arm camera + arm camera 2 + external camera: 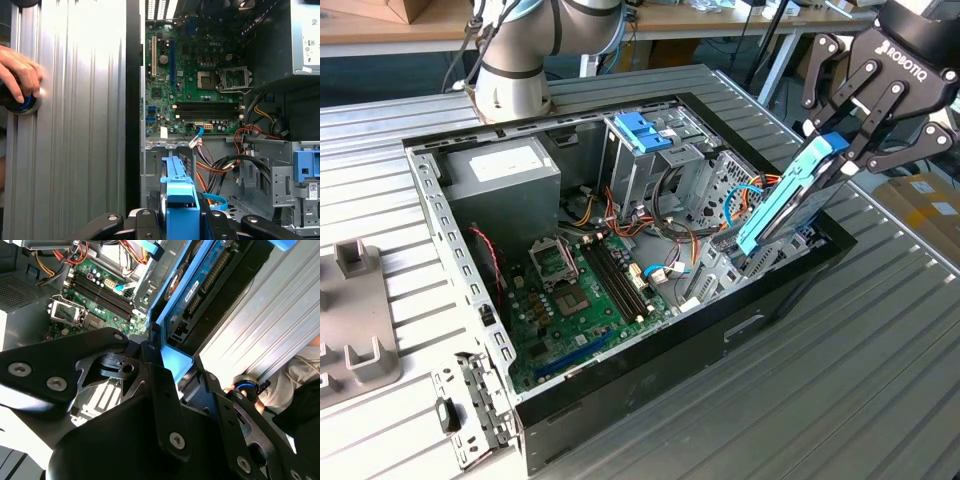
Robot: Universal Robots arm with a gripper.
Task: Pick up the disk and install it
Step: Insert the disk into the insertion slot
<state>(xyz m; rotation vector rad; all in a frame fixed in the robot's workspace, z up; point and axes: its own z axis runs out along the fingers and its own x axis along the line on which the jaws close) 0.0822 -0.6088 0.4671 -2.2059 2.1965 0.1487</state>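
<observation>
1. My claw (837, 150) is clamped on the upper end of the disk (782, 207). In the first wrist view its blue carrier sits edge-on between my fingers (142, 226).
2. The disk hangs tilted. Its top end is above the rim of the open computer case (660, 380) and its lower end dips inside, at the exterior view's right end.
3. That lower end is close to the case's black side wall and just beside a grey metal bay strung with orange and blue cables. I cannot tell whether it touches either.
4. The motherboard (585, 290) lies low and uncovered mid-case.
5. The drive cage with its blue bracket (642, 132) and the power supply box (500, 180) stand apart from the disk.
6. The ribbed metal table (880, 340) runs along the wall. In the first wrist view a person's hand (19, 70) rests on a blue-ringed black knob (21, 103) on it.
</observation>
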